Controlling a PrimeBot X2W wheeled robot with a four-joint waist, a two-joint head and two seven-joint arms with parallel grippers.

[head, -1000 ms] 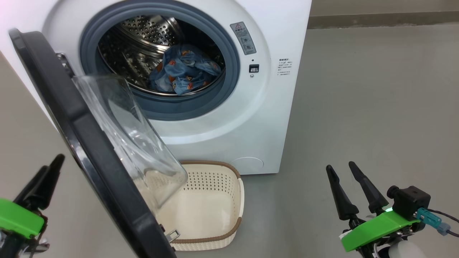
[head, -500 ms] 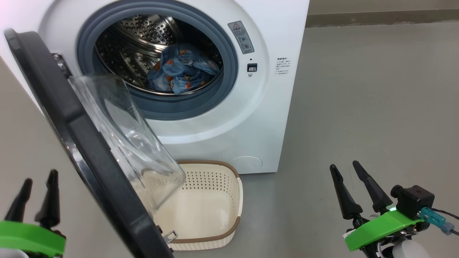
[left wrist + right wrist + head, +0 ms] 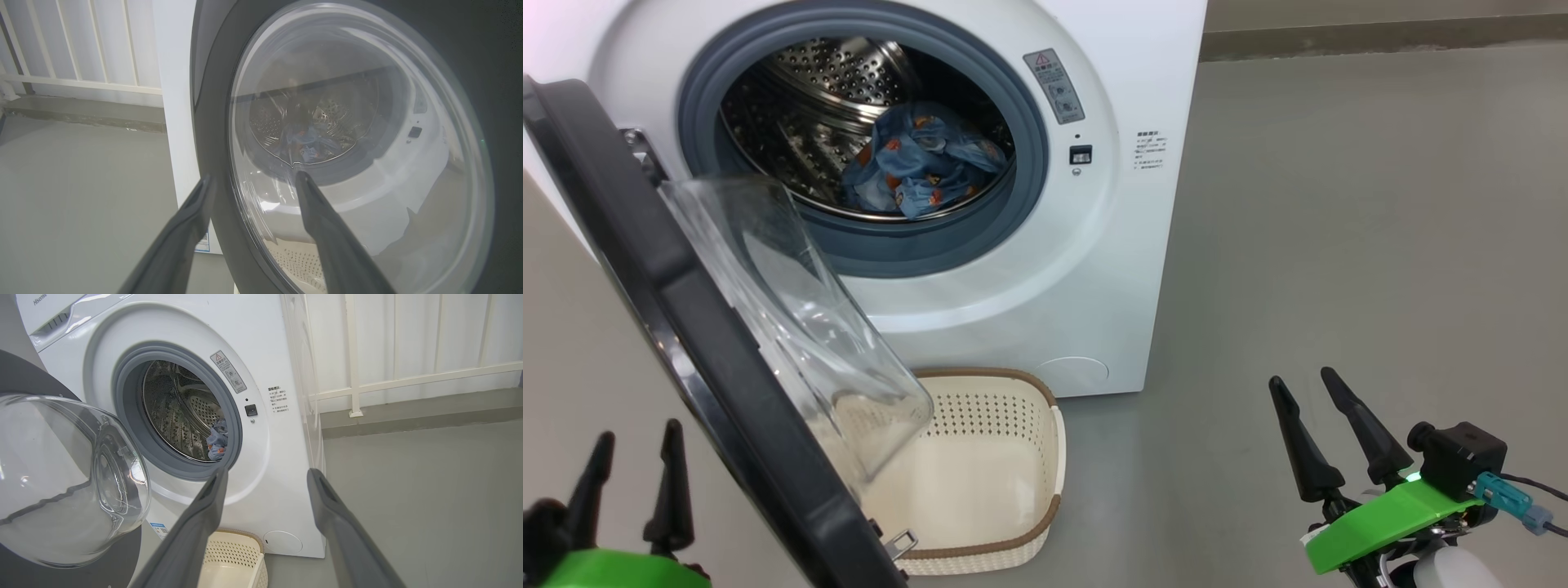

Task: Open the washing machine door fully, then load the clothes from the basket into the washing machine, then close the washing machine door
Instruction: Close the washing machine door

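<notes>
surfaces i see
washing machine door (image 3: 690, 335): glossy black rim, clear glass; drum (image 3: 792, 90): perforated steel; basket (image 3: 992, 408): matt plastic.

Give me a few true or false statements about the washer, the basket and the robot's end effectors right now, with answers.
1. The clothes lie inside the washing machine. True.
2. The basket is full of clothes. False: no clothes show in it.
3. The washing machine door is shut. False: it stands open.
4. The left end effector and the right end effector are both open, holding nothing. True.
</notes>
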